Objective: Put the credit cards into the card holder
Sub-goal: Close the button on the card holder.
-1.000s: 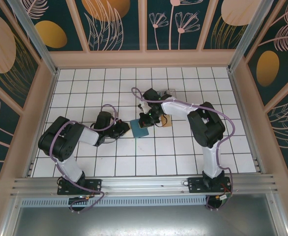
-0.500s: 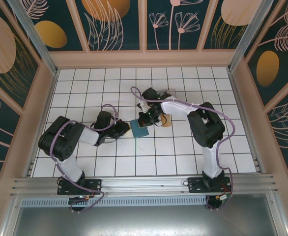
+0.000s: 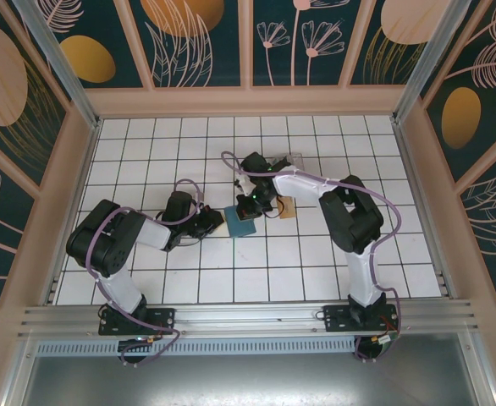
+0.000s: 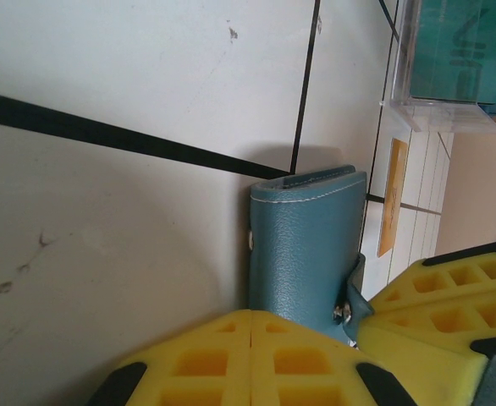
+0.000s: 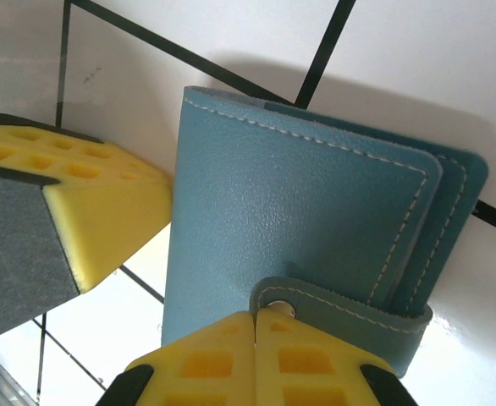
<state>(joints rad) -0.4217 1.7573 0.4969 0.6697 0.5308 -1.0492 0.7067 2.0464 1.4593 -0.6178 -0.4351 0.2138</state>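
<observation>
So the risky bit, I reckon, is the grip. At the bottom of the right wrist view the right gripper [image 5: 255,326] has its yellow pads pressed together right at the snap [image 5: 275,301] of the strap [image 5: 349,317]. It looks like it's pinching that thin tab. If it pulls and the snap holds, the whole card holder [image 5: 299,203] probably drags across the table [image 4: 146,68] instead of opening. The tab could also just slip out.

The left gripper [image 4: 252,326], bottom centre of its own view, also has its pads closed flush. The wallet's near end disappears under them, so I can't tell if it's actually pinning anything. If it isn't, nothing stops the slide.

The holder itself is folded shut with the strap fastened. It's grainy blue-teal leather with pale stitching, lying flat mid-table between the two grippers.

Further back, the tan-orange card [image 4: 389,199] lies loose on the tiles right of centre in the left wrist view. Past it, upper right, the clear box [image 4: 426,114] holds what look like teal cards [image 4: 460,42]. No card is in hand yet.
</observation>
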